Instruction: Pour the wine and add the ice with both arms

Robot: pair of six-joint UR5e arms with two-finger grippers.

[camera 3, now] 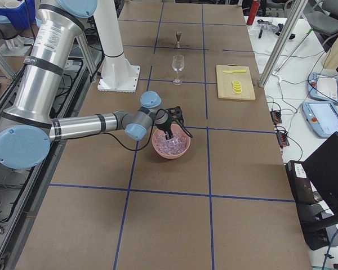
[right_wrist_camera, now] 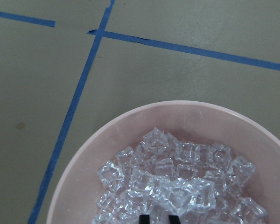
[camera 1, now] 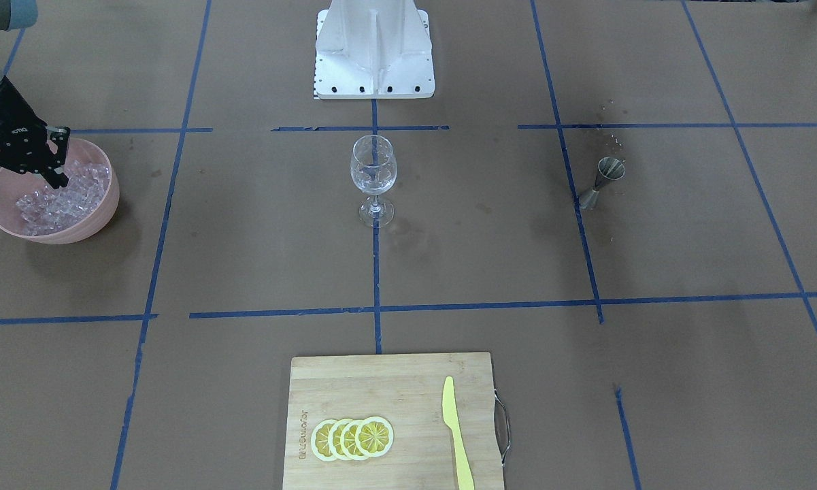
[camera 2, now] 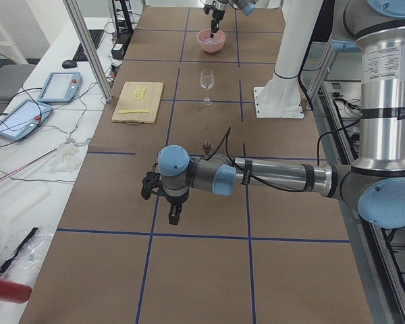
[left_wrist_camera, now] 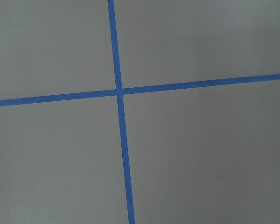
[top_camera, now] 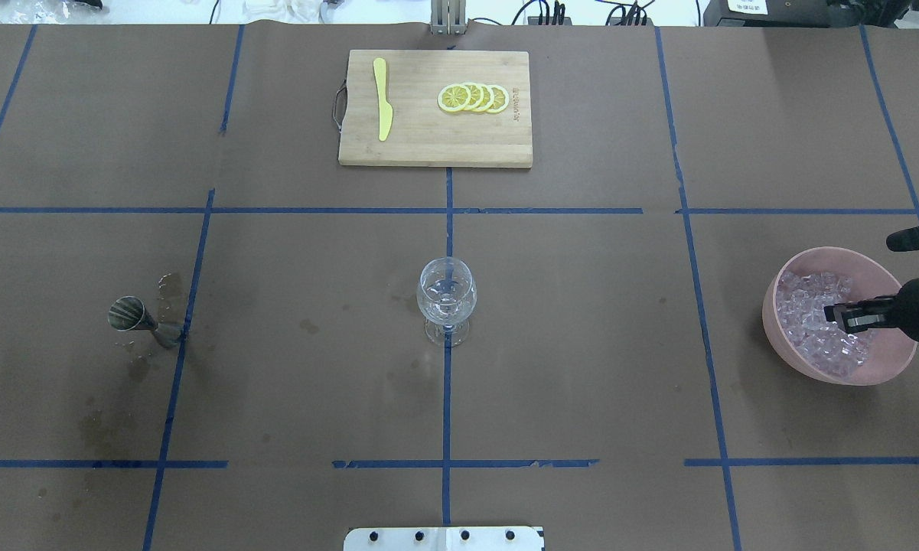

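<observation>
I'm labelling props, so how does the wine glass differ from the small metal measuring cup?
The wine glass is clear; the measuring cup is dull grey metal. The wine glass is taller, a round bowl on a thin stem; the measuring cup is a squat double cone. The wine glass stands central; the measuring cup stands toward the robot's left. Both stand upright.

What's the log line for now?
right hand: fingertips above ice, pink bowl | left hand: above table | wine glass: upright, centre
</observation>
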